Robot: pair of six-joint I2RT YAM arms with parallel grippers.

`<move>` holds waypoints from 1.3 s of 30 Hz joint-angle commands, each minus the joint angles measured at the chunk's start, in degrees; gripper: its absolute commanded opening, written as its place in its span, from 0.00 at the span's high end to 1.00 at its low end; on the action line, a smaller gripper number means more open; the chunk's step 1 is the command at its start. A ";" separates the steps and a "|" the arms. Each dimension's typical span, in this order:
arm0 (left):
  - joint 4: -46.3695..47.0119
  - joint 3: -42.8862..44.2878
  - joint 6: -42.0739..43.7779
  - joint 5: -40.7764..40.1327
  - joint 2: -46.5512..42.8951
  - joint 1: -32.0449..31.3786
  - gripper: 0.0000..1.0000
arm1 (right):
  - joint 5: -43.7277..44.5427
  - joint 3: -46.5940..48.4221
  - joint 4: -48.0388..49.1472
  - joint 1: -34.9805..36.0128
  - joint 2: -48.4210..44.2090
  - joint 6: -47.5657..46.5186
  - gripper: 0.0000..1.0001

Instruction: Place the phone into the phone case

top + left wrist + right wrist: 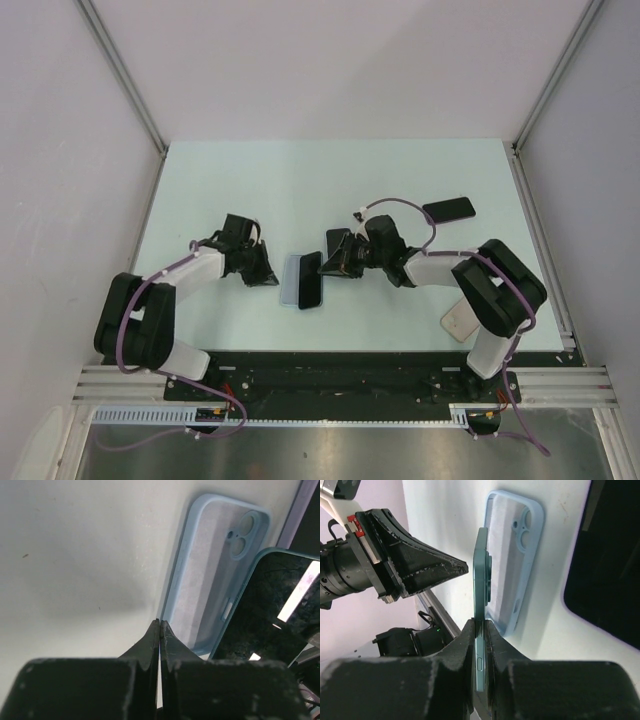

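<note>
The light blue phone case (291, 280) lies open side up on the table; it also shows in the left wrist view (212, 575) and the right wrist view (514, 560). My right gripper (481, 626) is shut on the teal phone (481, 575). It holds the phone on its long edge, tilted over the case's right side. The phone's dark screen shows in the top view (312, 283) and the left wrist view (272, 615). My left gripper (160, 623) is shut and empty. Its tips are at the case's left edge (272, 272).
A black phone (448, 209) lies at the back right. Another dark phone (607, 565) lies just behind the right gripper. A white case-like object (459, 320) lies by the right arm's base. The left gripper's wedge fingers (427, 567) sit close beside the case.
</note>
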 commanded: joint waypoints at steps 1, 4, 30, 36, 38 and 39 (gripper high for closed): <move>3.82 -1.49 -1.15 3.24 2.29 -0.12 1.00 | 0.58 1.36 6.63 0.61 2.66 2.68 1.00; 5.40 -2.55 -1.42 4.22 2.82 -0.12 1.00 | 1.10 1.71 7.25 0.96 4.69 2.68 1.00; 6.55 -5.89 -3.08 4.48 1.59 -2.67 1.00 | 0.49 4.26 10.23 -0.54 8.82 4.53 1.00; 7.07 -6.95 -4.05 4.31 1.24 -3.90 1.00 | 1.72 4.34 10.59 -0.54 9.87 4.00 1.00; 7.25 -7.12 -4.49 4.31 0.98 -4.60 1.00 | 1.81 4.26 10.94 -0.54 10.49 3.82 1.00; 7.34 -7.21 -4.67 4.31 0.89 -4.95 1.00 | 2.16 4.34 10.85 -0.45 10.75 3.65 1.00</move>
